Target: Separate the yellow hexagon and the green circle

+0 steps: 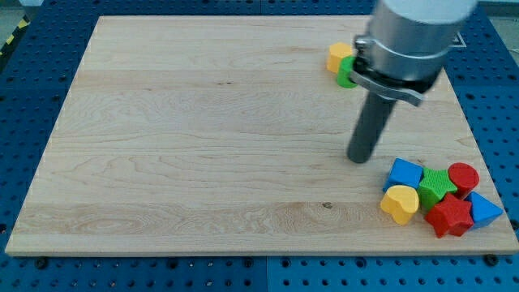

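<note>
The yellow hexagon (339, 57) lies near the view's top right of the wooden board (203, 138). The green circle (347, 73) touches its lower right side and is partly hidden behind the arm's grey body. My tip (358, 159) rests on the board well below both blocks, toward the view's bottom, and touches neither.
A cluster lies at the view's bottom right: a blue block (404, 173), a yellow heart (400, 203), a green star (437, 185), a red circle (463, 176), a red star (449, 216) and a blue block (484, 210). The board's right edge is close.
</note>
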Motion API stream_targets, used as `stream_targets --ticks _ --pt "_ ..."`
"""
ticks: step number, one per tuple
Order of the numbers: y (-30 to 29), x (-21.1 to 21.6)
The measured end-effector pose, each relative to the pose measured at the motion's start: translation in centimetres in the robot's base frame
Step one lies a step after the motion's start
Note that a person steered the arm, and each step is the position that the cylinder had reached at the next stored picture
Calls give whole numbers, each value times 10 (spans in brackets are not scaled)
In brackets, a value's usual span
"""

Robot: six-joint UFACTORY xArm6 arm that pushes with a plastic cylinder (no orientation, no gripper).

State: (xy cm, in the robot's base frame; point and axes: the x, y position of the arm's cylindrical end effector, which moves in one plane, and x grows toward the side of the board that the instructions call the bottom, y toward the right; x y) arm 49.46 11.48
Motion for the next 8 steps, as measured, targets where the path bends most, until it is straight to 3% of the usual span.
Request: stream_targets --ticks 1,2,4,5,7,8 --pt "-7 -45" --pt "41 -94" --pt "24 -208" --pt "12 -211" --pt "-25 -283" --pt "-77 -285"
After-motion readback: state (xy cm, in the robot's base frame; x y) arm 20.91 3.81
